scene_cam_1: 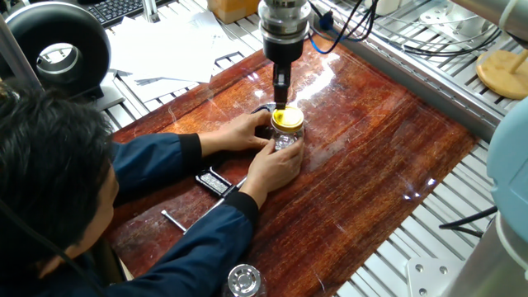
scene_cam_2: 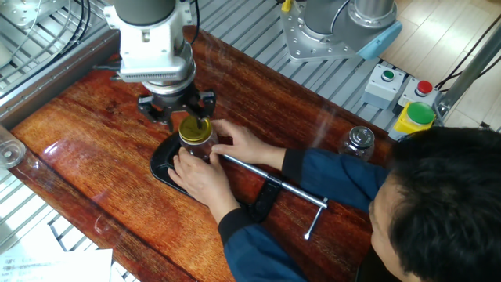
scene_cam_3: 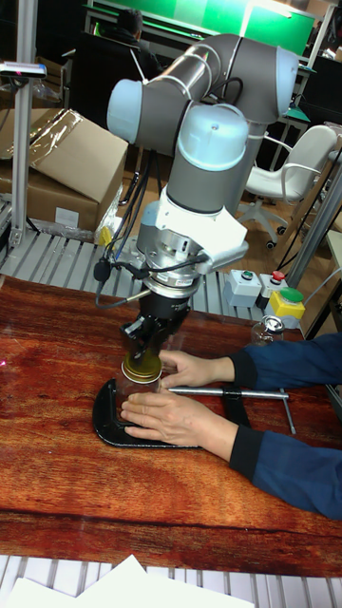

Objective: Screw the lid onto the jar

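Note:
The yellow-gold lid (scene_cam_1: 288,118) sits on the small clear jar (scene_cam_1: 289,140) at the middle of the red wooden table. A person's two hands wrap the jar and hide most of its glass. My gripper (scene_cam_1: 281,97) hangs just above and behind the lid, apart from it. In the other fixed view its black fingers (scene_cam_2: 205,103) are spread to either side above the lid (scene_cam_2: 194,128), so my gripper (scene_cam_2: 177,113) is open and holds nothing. The tall fixed view shows my gripper (scene_cam_3: 145,348) close over the lid (scene_cam_3: 141,370).
A black C-clamp (scene_cam_2: 161,167) with a long steel screw bar (scene_cam_2: 270,176) lies around the jar. A second clear jar with a silvery top (scene_cam_2: 359,141) stands near the person. A tan wooden disc (scene_cam_1: 502,71) lies off the table's far side. A button box (scene_cam_2: 385,83) is nearby.

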{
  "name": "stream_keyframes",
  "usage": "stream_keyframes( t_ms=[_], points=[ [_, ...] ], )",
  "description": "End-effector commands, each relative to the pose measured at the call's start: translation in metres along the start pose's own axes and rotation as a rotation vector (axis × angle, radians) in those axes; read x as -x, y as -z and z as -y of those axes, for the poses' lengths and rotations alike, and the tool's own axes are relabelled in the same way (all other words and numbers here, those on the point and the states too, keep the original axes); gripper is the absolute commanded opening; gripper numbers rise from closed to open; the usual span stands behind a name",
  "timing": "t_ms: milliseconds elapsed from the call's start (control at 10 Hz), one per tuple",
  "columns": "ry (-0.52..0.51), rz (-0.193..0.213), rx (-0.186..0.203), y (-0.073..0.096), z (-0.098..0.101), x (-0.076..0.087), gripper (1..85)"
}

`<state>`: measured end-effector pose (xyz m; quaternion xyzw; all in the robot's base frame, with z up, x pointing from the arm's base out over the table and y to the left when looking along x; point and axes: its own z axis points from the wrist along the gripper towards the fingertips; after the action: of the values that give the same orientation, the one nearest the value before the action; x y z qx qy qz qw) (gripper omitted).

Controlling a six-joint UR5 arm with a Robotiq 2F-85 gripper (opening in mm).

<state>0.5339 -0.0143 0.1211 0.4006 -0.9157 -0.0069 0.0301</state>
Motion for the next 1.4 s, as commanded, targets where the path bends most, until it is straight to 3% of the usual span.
stream_keyframes(
  t_ms=[0,100,200,300,400,500,600,700,800,900,1000,1100,1300],
  points=[
    [0.159,-0.006,0.006,0.006,-0.008,-0.008,6.0],
    [0.213,0.007,-0.04,0.005,-0.008,-0.01,1.0],
    [0.209,0.012,0.054,0.005,-0.044,-0.015,1.0],
    [0.333,0.038,0.089,0.006,-0.058,-0.012,1.0],
    [0.406,0.064,0.029,0.006,-0.05,-0.006,1.0],
    [0.445,0.1,0.018,0.007,-0.057,0.001,1.0],
    [0.487,0.034,0.001,0.005,-0.051,-0.015,10.7],
    [0.61,0.069,0.019,-0.001,-0.051,-0.009,59.0],
    [0.68,0.091,0.012,-0.009,-0.042,-0.007,63.3],
    [0.757,0.096,0.0,-0.018,-0.033,-0.01,72.0],
    [0.817,0.12,0.016,-0.026,-0.037,-0.008,85.0],
    [0.873,0.108,-0.022,-0.028,-0.025,-0.009,85.0],
    [0.927,0.091,-0.027,-0.029,-0.019,-0.009,85.0]
  ],
)
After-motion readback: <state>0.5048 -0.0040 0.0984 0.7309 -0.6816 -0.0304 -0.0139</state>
